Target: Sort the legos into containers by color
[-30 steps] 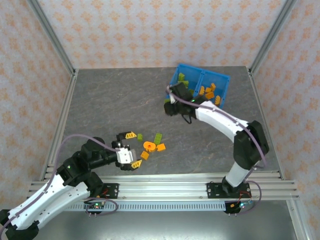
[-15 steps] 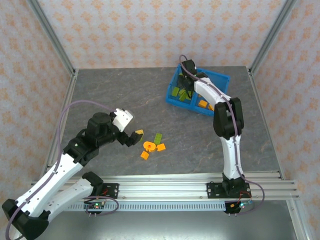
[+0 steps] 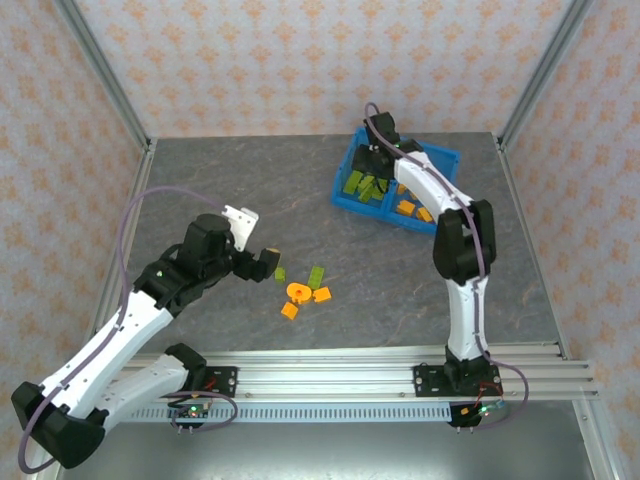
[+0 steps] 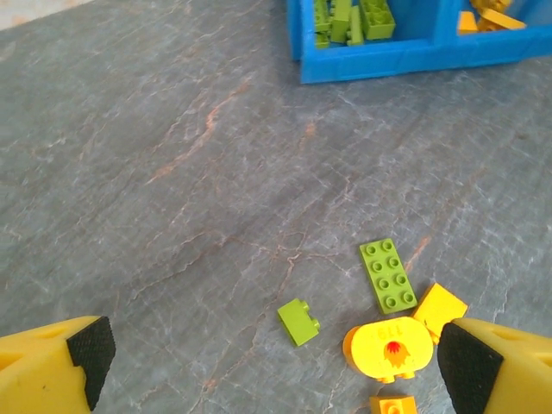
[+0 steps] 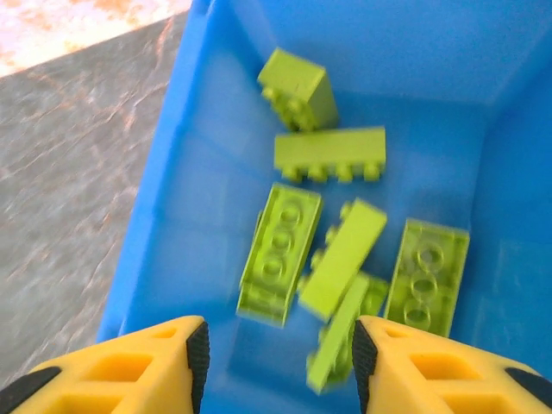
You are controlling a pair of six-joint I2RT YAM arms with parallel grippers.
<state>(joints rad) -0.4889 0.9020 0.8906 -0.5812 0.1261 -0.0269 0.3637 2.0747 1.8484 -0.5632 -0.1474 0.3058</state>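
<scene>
Bin (image 3: 365,208) far right on table (image 3: 220,190): green legos (image 5: 336,250) in left compartment, orange legos (image 3: 412,208) in right. Right gripper (image 5: 278,354) over green side, jaws apart, empty. Left gripper (image 4: 276,371) wide apart (nothing between) above loose pieces near centre: flat green brick (image 4: 389,274), orange ring piece (image 4: 388,348), orange brick (image 4: 440,308), small green brick (image 4: 298,322)

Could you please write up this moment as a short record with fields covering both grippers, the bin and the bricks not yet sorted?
Left gripper: open, empty, over the grey table
Right gripper: open, nothing held, above the green-filled compartment
Blue plastic two-compartment bin: far right part of the table
Bin contents: lime green bricks in one compartment, orange bricks in the other
Unsorted: flat lime green brick, small lime green brick, round orange piece, two loose orange bricks
</scene>
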